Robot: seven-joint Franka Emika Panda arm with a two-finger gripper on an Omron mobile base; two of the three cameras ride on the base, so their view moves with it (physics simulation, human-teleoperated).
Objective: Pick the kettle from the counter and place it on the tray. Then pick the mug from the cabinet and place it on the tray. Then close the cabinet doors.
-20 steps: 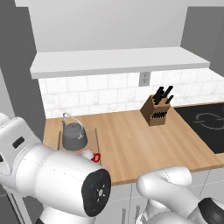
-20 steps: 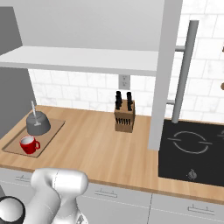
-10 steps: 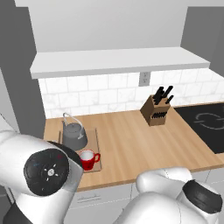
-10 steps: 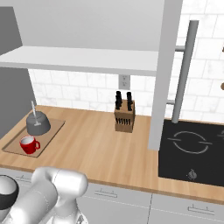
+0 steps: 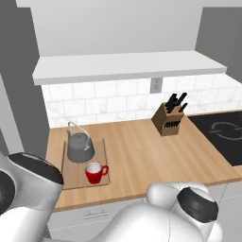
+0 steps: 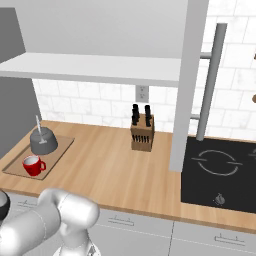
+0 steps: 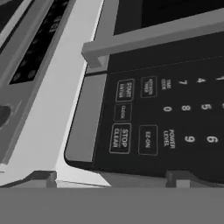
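Facing keypad [image 7: 166, 127], fingertips [image 7: 43, 177] spread.

On the long light-wood countertop [image 5: 142, 151] a flat rectangular wooden tray [image 5: 71, 172] lies near the left end. The squat dark grey metal kettle [image 5: 79, 147] stands on the tray's rear half; the small red mug [image 5: 94, 173] stands on its front half, just before the kettle. A wooden knife block [image 5: 168, 120] stands well right of them, near the tiled wall. A black cooktop [image 6: 220, 167] lies right of the block.
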